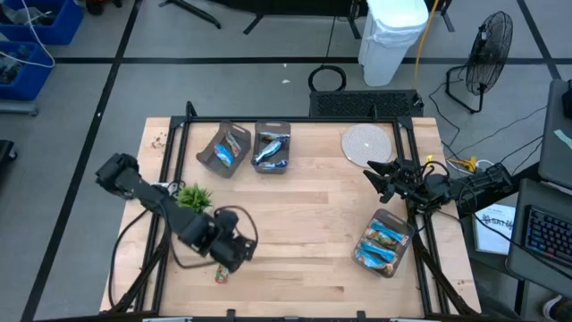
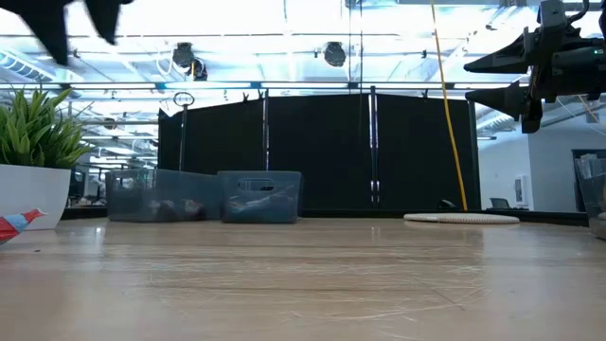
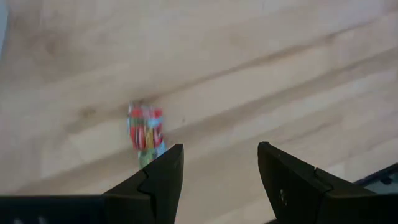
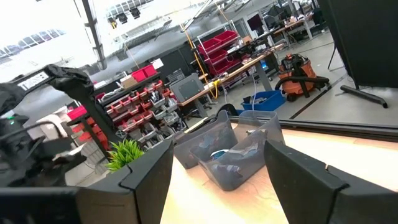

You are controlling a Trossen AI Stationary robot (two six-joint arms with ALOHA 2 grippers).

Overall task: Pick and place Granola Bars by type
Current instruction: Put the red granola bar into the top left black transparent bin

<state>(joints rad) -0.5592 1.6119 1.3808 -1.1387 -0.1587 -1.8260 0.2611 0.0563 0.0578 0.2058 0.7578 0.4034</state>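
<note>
A red wrapped bar (image 1: pixel 221 274) lies alone on the pale wood counter (image 1: pixel 304 250) near its front edge, crinkled foil with yellow and green patches; any print on it is too blurred to read. The left pincer (image 3: pixel 217 168) hangs well above and beside it, its two dark, blunt fingers (image 3: pixel 163 180) spread apart with nothing between them. In the low view the same bar (image 2: pixel 17 224) shows at the counter's edge, red and blue foil, in front of a white pot holding a spiky green plant (image 1: pixel 193 197).

Toward the counter's right side sits a grey-brown translucent bin (image 1: pixel 385 241), rectangular with rounded corners, holding several blue-and-white bars (image 1: pixel 382 243) with orange touches.

Further back on the right, the right pincer (image 1: pixel 379 179) floats well above the wood, fingers wide apart and empty. Near it, a flat round white disc (image 1: pixel 367 144) with a dotted surface lies on the counter.

At the far edge stand two more bins side by side. The left bin (image 1: pixel 222 149) is turned at an angle and holds shiny blue bars (image 1: pixel 230 149); the right one (image 1: pixel 272 147) sits square and holds blue-and-white bars (image 1: pixel 271 150). Labels on these wrappers cannot be read.

A black metal frame (image 1: pixel 295 120) borders the counter. Beyond it on the grey floor stand a white bucket (image 1: pixel 393 31) and a black fan (image 1: pixel 490 45).
</note>
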